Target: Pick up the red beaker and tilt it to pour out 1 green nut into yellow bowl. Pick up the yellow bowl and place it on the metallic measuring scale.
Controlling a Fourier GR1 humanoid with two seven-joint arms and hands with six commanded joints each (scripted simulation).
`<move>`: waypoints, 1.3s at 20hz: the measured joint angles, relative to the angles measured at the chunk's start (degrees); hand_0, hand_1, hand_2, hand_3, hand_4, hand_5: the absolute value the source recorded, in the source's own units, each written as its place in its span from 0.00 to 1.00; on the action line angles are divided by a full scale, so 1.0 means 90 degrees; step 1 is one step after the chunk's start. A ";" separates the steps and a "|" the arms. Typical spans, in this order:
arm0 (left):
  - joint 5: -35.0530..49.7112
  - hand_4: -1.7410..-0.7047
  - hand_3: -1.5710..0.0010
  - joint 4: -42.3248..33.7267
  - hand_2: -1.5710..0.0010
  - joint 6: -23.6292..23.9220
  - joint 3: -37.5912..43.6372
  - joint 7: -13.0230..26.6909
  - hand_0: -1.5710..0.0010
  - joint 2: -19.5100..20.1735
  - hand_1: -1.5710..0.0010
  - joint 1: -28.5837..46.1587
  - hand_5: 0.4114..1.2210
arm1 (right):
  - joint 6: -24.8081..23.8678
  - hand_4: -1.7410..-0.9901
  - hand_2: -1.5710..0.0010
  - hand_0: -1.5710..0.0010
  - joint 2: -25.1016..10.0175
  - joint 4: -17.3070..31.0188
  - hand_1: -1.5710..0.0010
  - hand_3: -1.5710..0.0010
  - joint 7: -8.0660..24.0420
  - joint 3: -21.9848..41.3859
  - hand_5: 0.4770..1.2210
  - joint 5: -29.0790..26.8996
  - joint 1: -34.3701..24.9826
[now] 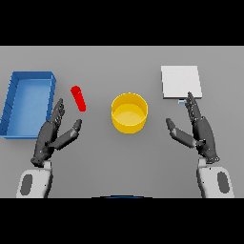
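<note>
So from my end I'm looking down at the grey desk [95,167] and counting four things on it: one red beaker [78,98], one yellow bowl [129,112], one blue tray [27,102] and one pale square scale [180,82]. The beaker is a small red tube sitting tilted, top end leaning toward the far left, just right of the tray and well left of the bowl. I can't see any green nut from here, the beaker mouth is too small to tell what's in it. The bowl sits upright about dead centre, and all I can make out in it is its yellow bottom. The scale is at the far right, apart from the bowl, with a tiny bluish bit at its near edge. The tray is at the far left, long side running away from me. Both of my hands are in view, two total. Left hand [52,136] is below and a bit left of the beaker, fingers straight and spread, thumb out toward the beaker, touching nothing. Right hand [198,131] is just in front of the scale, fingers straight and pointing up at its near edge, thumb out toward the bowl, also holding nothing.
</note>
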 measured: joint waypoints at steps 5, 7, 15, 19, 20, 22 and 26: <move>-0.0113 0.51 1.00 0.1088 1.00 0.0163 0.0270 -0.0057 1.00 0.0018 1.00 -0.0894 0.31 | 0.0076 0.60 1.00 1.00 -0.0019 0.0136 1.00 1.00 -0.0147 -0.0010 0.19 0.0000 0.0060; -0.0111 0.51 1.00 0.1565 1.00 0.0224 0.0420 -0.0248 1.00 0.0038 1.00 -0.1294 0.30 | 0.0084 0.60 1.00 1.00 -0.0031 0.0086 1.00 1.00 -0.0067 -0.0028 0.19 -0.0037 0.0040; -0.0283 0.50 1.00 0.3121 1.00 0.0506 0.0697 -0.0735 1.00 -0.0029 1.00 -0.2540 0.28 | -0.0023 0.59 1.00 1.00 -0.0027 0.0050 1.00 1.00 0.0103 -0.0033 0.21 0.0057 0.0001; -0.0416 0.47 1.00 0.3758 1.00 0.0612 0.0760 -0.0919 1.00 -0.0014 1.00 -0.2988 0.32 | -0.0093 0.59 1.00 1.00 -0.0026 0.0184 1.00 1.00 0.0140 -0.0062 0.22 0.0124 -0.0130; -0.0399 0.45 1.00 0.3966 1.00 0.0632 0.0802 -0.0964 1.00 -0.0062 1.00 -0.3091 0.33 | -0.0096 0.59 1.00 1.00 0.0018 0.0154 1.00 1.00 0.0039 0.0019 0.22 0.0197 -0.0043; -0.0321 0.42 1.00 0.4236 1.00 0.0634 0.0927 -0.1149 1.00 -0.0058 1.00 -0.3312 0.35 | -0.0123 0.59 1.00 1.00 -0.0010 0.0223 1.00 1.00 0.0058 -0.0028 0.23 0.0203 -0.0130; -0.0236 0.34 0.85 0.4746 0.79 0.0824 0.1116 -0.1510 0.78 -0.0236 0.80 -0.3558 0.44 | -0.0104 0.59 1.00 1.00 -0.0044 0.0124 1.00 1.00 0.0045 -0.0108 0.23 0.0083 -0.0069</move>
